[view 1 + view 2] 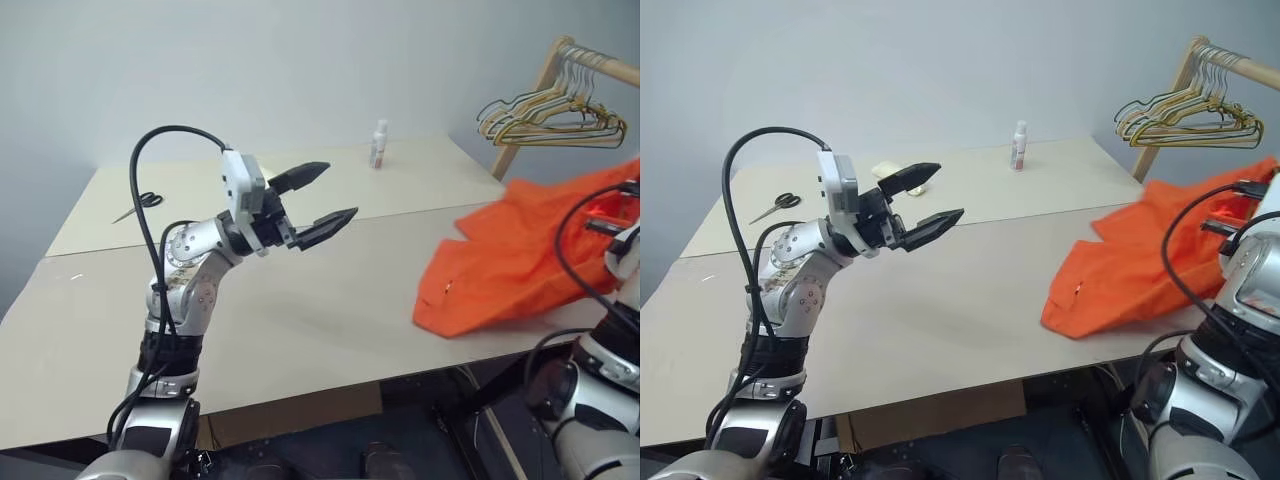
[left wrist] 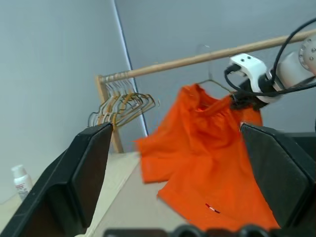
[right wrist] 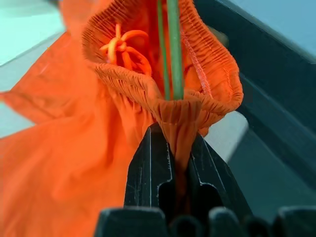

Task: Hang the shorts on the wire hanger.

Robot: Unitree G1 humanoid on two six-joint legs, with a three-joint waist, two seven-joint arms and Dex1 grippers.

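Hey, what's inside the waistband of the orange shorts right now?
Inside the gathered waistband of the shorts, an orange drawstring bow and the thin wire hanger show. The right claw pinches the waistband; the hanger's lower part is covered by fabric.

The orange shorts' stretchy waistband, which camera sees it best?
The right wrist view: the right gripper pinches the gathered waistband up close. The left wrist view shows the shorts hanging whole; both eye views show them draped over the table.
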